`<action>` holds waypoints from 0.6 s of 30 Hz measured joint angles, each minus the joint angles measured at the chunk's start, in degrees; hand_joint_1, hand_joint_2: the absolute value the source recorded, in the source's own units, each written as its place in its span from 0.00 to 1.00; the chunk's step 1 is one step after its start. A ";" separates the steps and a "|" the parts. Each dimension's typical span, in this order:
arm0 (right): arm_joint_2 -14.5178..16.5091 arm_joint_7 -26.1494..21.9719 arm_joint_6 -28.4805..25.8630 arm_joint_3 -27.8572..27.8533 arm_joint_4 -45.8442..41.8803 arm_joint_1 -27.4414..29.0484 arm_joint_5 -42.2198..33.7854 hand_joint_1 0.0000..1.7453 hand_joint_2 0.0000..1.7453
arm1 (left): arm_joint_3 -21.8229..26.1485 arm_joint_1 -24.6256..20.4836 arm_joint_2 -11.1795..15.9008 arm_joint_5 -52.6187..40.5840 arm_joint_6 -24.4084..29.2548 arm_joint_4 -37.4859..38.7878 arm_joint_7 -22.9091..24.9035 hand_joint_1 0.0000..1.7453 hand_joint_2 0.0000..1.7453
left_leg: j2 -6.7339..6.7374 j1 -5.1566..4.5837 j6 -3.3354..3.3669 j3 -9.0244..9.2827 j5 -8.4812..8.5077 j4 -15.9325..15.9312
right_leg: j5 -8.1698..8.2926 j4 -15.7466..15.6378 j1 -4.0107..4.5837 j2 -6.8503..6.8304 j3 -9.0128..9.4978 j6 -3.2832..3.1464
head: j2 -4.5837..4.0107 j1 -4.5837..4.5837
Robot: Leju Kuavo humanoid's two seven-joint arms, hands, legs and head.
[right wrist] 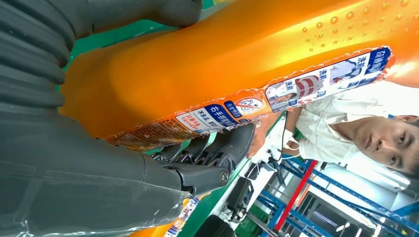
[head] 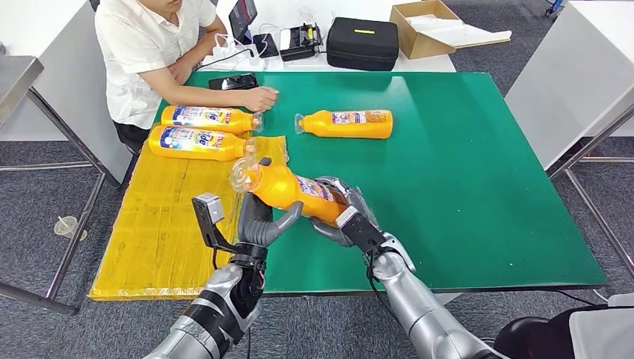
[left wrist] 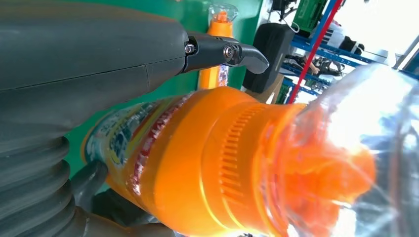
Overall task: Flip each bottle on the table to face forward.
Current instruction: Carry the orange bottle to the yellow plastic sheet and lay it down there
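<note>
An orange bottle (head: 288, 187) with a clear cap is raised over the table's near left part, cap pointing left and away. My right hand (head: 340, 215) grips its lower body; in the right wrist view the fingers (right wrist: 207, 158) wrap under the labelled bottle (right wrist: 222, 54). My left hand (head: 263, 221) cradles its shoulder near the cap; up close the bottle (left wrist: 197, 163) lies against that hand (left wrist: 74, 74). Two bottles (head: 205, 117) (head: 198, 142) lie label-up, one on the yellow mat's far edge and one just beyond it. Another bottle (head: 348, 123) lies on the green table (head: 463, 187).
A person (head: 149, 52) sits at the far left corner, one hand (head: 258, 97) resting on the table by a black phone (head: 233, 81). A black case (head: 362, 43) and a cardboard box (head: 426, 26) stand behind the table.
</note>
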 joint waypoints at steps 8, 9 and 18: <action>0.42 -0.03 0.16 0.91 0.00 -0.02 -1.25 1.00 1.00 | -1.17 0.56 -0.01 0.71 -1.46 -1.92 -0.06 0.18 1.00 | 0.00 0.00 0.00 0.00 0.00 0.00 | 0.00 0.00 0.00 0.00 0.00 0.00 | 0.00 0.00; 0.42 -0.06 0.18 0.94 0.00 -0.02 -1.25 1.00 1.00 | -1.25 0.58 -0.01 0.72 -1.46 -2.02 -0.05 0.18 1.00 | 0.00 0.00 0.00 0.00 0.00 0.00 | 0.00 0.00 0.00 0.00 0.00 0.00 | 0.00 0.01; 0.43 -0.15 0.69 1.08 0.00 -0.02 -2.44 0.85 1.00 | -1.51 0.64 -0.01 0.81 -1.69 -2.13 -0.32 1.00 1.00 | 0.00 0.00 0.00 0.00 0.00 0.00 | 0.00 0.00 0.00 0.00 0.00 0.00 | 0.00 0.00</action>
